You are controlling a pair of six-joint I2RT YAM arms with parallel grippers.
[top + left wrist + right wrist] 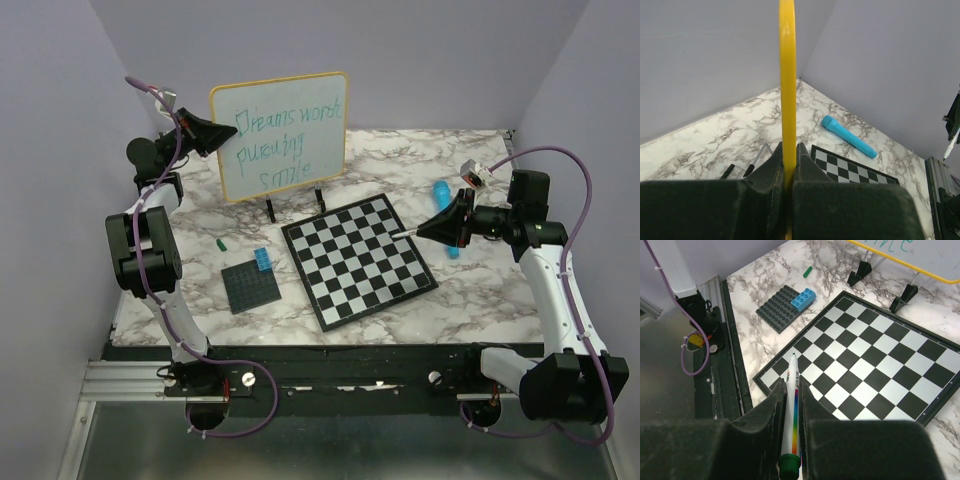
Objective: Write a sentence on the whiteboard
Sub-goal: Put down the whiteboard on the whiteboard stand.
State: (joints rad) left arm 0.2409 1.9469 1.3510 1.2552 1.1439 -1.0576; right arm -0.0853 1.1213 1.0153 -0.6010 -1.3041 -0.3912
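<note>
The whiteboard (285, 130) with a yellow frame stands upright on black feet at the back of the table. The sentence (285, 140) in teal reads "Dreams worth pursuing smile" in three lines. My left gripper (228, 131) is shut on the board's left edge; the left wrist view shows the yellow frame (787, 80) pinched between the jaws. My right gripper (432, 229) is shut on a white marker (791, 412) with a rainbow stripe and bare tip, held above the chessboard's right edge, away from the whiteboard.
A black-and-white chessboard (357, 259) lies in the middle. A dark baseplate (248, 285) with a blue brick (261, 259) lies to its left. A green marker cap (222, 244) lies nearby. A blue cylinder (447, 214) lies at the right.
</note>
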